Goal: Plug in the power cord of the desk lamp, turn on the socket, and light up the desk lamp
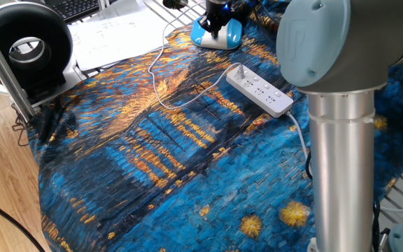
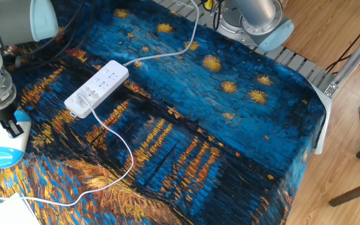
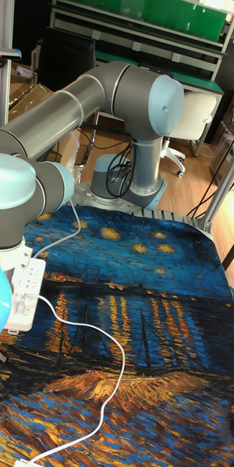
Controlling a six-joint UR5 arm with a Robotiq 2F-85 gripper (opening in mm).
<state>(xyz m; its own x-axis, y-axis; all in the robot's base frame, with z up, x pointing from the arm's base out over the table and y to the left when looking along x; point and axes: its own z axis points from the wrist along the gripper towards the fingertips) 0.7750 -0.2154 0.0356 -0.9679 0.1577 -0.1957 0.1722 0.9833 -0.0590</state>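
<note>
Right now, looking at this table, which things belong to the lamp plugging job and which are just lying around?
Part of the job:
- power cord, plug already seated at the strip's end
- socket
- desk lamp base, blue and white
- gripper, over the lamp base

Just lying about:
- black ring-shaped device
- printed papers
- keyboard

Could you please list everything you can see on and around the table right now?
socket: one, white strip, on the cloth near the far side
power cord: one, thin white, its plug in the strip's end outlet, looping across the cloth
strip cable: one, pale grey, running off the table edge
lamp base: one, blue and white, at the cloth's far edge
tablecloth: one, blue and orange painting print, covering the table
papers: white sheets, beside the cloth
ring device: one, black, at the table corner
gripper: one, dark, over the lamp base; fingers unclear
</note>
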